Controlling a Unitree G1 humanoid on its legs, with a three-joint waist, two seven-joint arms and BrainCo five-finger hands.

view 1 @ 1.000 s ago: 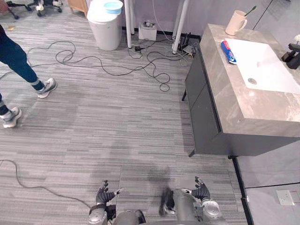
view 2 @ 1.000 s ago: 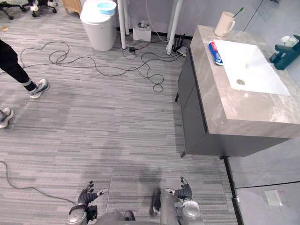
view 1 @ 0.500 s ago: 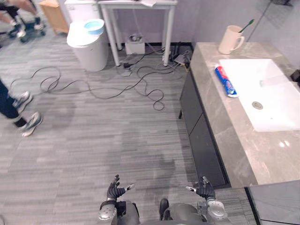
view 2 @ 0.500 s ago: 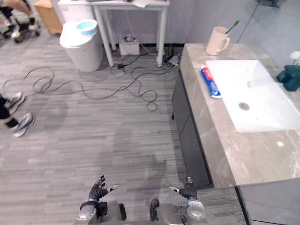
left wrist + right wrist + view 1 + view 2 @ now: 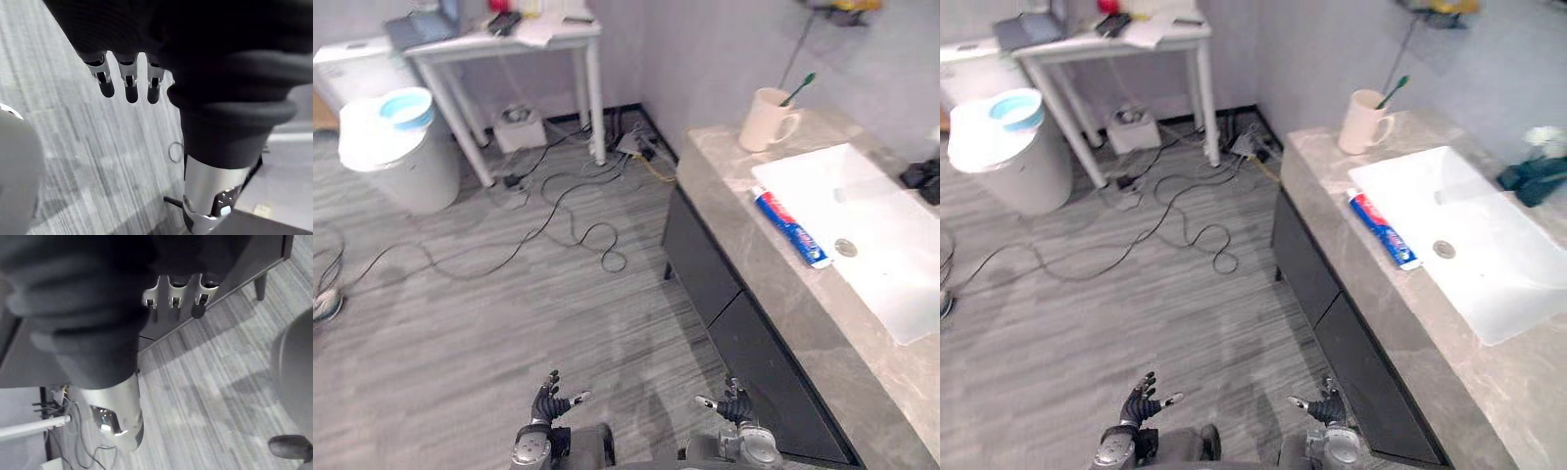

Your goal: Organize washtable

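**View swung toward washtable, approach step, hands empty**

Camera has panned since a second ago: the whole scene shifted, so that's my head moving, not the objects. Washtable (image 5: 724, 166) now runs along the right side, closer.

Left hand (image 5: 548, 401) and right hand (image 5: 734, 403) hang low over the grey floor (image 5: 460, 333), fingers spread and straight, nothing in them. Both wrist views agree: straight fingers over bare floor in the left, in front of the dark cabinet in the right.

Step, as I judge it: walk-up, with no contact made and none of the organizing begun.

- Cup (image 5: 766, 119) stands upright near the far corner of the counter, toothbrush (image 5: 798, 86) leaning in it.
- Toothpaste tube (image 5: 790, 227) lies flat on the stone, along the near rim of the white basin (image 5: 891, 245).

Next move probably calls for stepping nearer and squaring up to the dark cabinet front (image 5: 724, 304), then raising a hand to counter height. The tube looks like the loose item to tidy.

Room: loose cables (image 5: 578, 211) trail over the floor, and a white toilet (image 5: 396, 166) with a blue bowl (image 5: 406, 108) on top stands beside a white table (image 5: 499, 44).
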